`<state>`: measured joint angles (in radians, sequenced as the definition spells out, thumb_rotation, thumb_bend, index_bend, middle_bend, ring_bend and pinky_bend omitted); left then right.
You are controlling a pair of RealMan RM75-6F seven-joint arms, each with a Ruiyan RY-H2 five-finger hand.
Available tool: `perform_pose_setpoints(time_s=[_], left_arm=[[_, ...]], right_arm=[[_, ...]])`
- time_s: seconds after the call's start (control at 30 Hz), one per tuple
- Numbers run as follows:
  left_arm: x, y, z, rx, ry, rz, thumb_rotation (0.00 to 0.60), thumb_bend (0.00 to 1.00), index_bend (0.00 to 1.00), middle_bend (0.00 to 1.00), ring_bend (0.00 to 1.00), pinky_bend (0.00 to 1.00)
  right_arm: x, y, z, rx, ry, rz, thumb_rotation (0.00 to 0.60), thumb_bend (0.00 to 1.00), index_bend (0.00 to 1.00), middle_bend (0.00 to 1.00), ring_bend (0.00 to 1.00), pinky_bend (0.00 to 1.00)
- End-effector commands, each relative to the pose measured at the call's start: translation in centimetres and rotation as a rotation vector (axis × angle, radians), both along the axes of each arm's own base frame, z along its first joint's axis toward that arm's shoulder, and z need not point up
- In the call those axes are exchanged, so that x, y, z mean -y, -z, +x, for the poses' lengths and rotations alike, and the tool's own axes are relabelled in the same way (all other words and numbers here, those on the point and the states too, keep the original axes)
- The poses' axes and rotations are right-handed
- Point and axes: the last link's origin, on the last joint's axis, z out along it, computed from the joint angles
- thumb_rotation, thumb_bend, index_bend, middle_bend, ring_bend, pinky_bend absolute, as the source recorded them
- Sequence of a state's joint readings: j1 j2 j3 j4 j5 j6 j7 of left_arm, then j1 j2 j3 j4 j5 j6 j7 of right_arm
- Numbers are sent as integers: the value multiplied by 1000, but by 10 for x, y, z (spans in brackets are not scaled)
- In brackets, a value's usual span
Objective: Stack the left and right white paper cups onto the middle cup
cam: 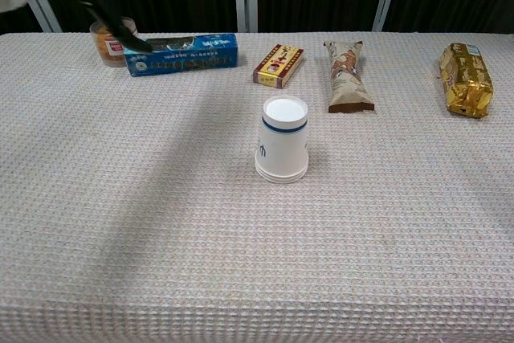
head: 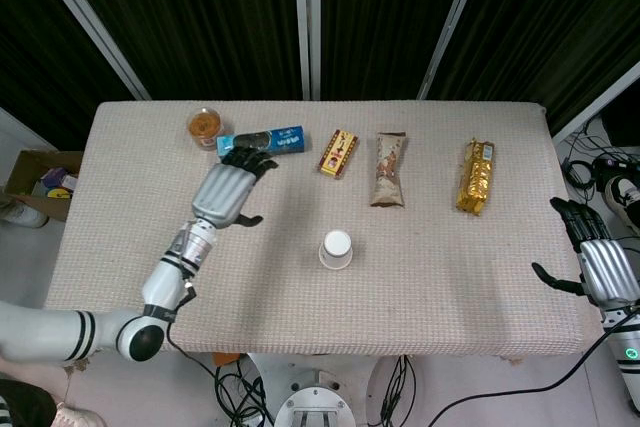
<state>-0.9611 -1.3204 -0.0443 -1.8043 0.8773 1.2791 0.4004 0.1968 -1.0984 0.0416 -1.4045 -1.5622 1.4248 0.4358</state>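
Left hand (head: 231, 193) empty, fingers spread, above table's (head: 140, 247) back-left.
I see right hand (head: 598, 265) open off the right edge; paper cup stack (cam: 283, 149) stands inverted, axis vertical, on woven cloth.

**What the two views leave unclear**

In the chest view the left hand (cam: 108, 18) is cut off by the top-left edge; only dark fingers (cam: 120, 31) show, blurred, in front of the small jar (cam: 106, 42) and the blue box (cam: 183, 53). The right hand (head: 600, 262) sits at the head view's right edge, its arm cut off below, and the chest view misses it. The cup stack (cam: 283, 149) hides how many cups it holds. Print on the snack packets (head: 388, 169) is too small to read.
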Motion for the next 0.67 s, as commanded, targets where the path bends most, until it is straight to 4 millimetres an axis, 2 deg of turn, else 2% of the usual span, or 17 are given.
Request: perform_pose_setpoints(time_s=[0.03,0.1,0.2,0.3,0.5,0.67], left_arm=[[10,-58,-95,-56,-122,233,600,74,246,177,102,117],[24,-72,-131,-60,-176,265,600,74,255,181,102,117],[52,-86,-172,-90,-223,274,600,75,255,181,102,117],[84,-92,-198,-121,-247,272,600,75,255,181,102,116],[141,-96,-217,-91,-300,251,600,74,247,171,102,115],[171,-96,-216,-63,-304,283,600,74,245,166,102,116]], right_arm=[[3,-1,-3,-5,2,5,600,216,0,142,0,44],[4,0,-3,-7,-7,7,600,215,0,141,0,44],[5,2,-1,-14,-20,10,600,215,0,134,0,38],[4,6,2,-16,-30,13,600,214,0,102,0,3],[-5,16,5,-17,-36,6,600,213,0,73,0,0],[-15,18,4,-25,-21,-14,600,214,0,63,0,0]])
